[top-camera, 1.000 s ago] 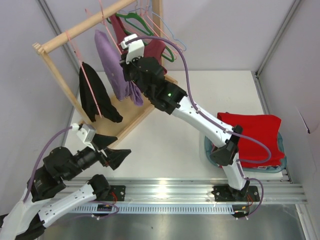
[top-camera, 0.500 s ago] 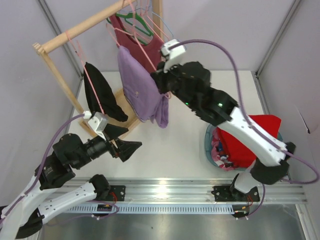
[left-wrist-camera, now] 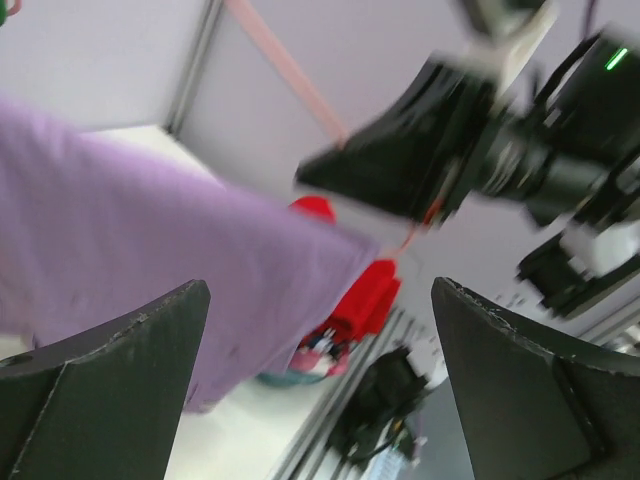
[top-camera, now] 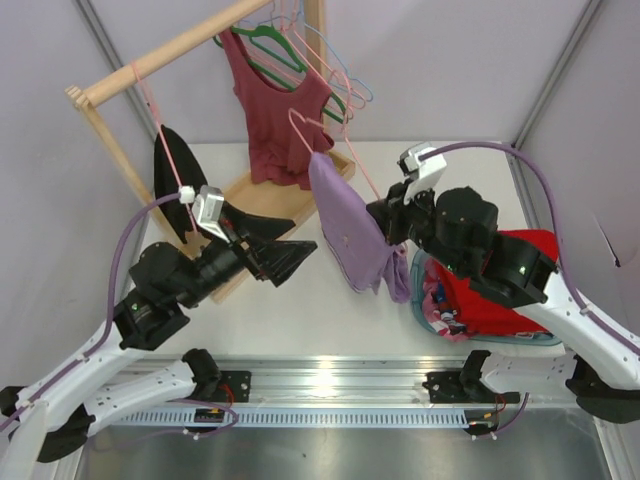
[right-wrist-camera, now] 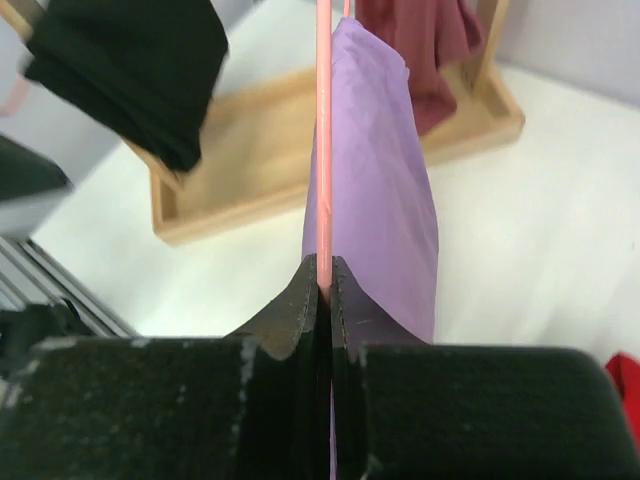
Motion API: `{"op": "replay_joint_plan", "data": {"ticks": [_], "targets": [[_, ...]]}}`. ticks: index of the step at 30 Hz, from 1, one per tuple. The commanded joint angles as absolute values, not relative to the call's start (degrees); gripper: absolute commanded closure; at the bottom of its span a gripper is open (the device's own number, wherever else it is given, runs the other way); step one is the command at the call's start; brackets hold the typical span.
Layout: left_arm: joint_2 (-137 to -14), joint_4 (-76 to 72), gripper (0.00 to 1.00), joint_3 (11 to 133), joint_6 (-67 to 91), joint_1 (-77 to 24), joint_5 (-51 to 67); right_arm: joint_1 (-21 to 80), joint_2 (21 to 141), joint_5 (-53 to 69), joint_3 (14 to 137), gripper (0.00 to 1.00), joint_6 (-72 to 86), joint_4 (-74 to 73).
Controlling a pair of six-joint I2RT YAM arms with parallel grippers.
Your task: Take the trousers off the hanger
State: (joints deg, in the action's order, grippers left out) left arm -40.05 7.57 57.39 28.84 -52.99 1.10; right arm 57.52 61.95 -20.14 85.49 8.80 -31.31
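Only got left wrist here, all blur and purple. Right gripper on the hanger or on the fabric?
Observer: Hanger. The right wrist view shows the right gripper shut on the pink hanger wire, with the trousers draped beside it.
Operator: Hanger off the rail?
Observer: Yes. From the top camera it hangs clear of the wooden rail, out over the table.
Operator: What's on the rail?
Observer: A maroon top and a black garment hang from it.

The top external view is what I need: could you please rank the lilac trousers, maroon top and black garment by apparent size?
1. maroon top and trousers: too alike to rank, and the trousers hang nearer the camera.
2. black garment: smallest, though partly hidden.
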Motion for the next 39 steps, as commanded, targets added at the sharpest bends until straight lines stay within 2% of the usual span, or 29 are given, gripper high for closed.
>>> {"op": "replay_joint_plan", "data": {"ticks": [1,7,11,17,26,34,37,39], "targets": [[-41.92,-6.39,0.01,56.87,38.03,-53.17,0.35,57.66,57.93,-20.22,82.99,1.00,11.51,-25.84],[-47.90,-12.47,0.01,55.38,49.02,-54.14,-7.98,57.74,51.95,-20.04,75.34,1.00,10.90,-22.95],[-52.01,-20.46,0.01,52.65,53.87,-54.93,-9.58,57.92,49.75,-18.12,72.87,1.00,11.52,-20.48],[-59.14,-20.75,0.02,58.96,53.79,-57.57,-11.85,58.62,49.57,-18.11,70.67,1.00,9.84,-18.72],[-66.00,-26.02,0.03,62.14,55.72,-58.62,-12.56,58.97,48.96,-17.40,69.70,1.00,10.72,-18.98],[-71.89,-29.70,0.08,63.37,61.08,-58.71,-17.05,61.08,48.78,-18.19,67.85,1.00,11.95,-17.32],[-73.64,-30.59,0.15,65.12,61.79,-58.80,-16.44,61.43,48.87,-18.90,67.59,1.00,11.69,-17.49],[-74.18,-28.83,0.24,66.70,62.57,-58.71,-16.87,61.52,48.87,-19.95,67.24,1.00,11.25,-17.93]]}}
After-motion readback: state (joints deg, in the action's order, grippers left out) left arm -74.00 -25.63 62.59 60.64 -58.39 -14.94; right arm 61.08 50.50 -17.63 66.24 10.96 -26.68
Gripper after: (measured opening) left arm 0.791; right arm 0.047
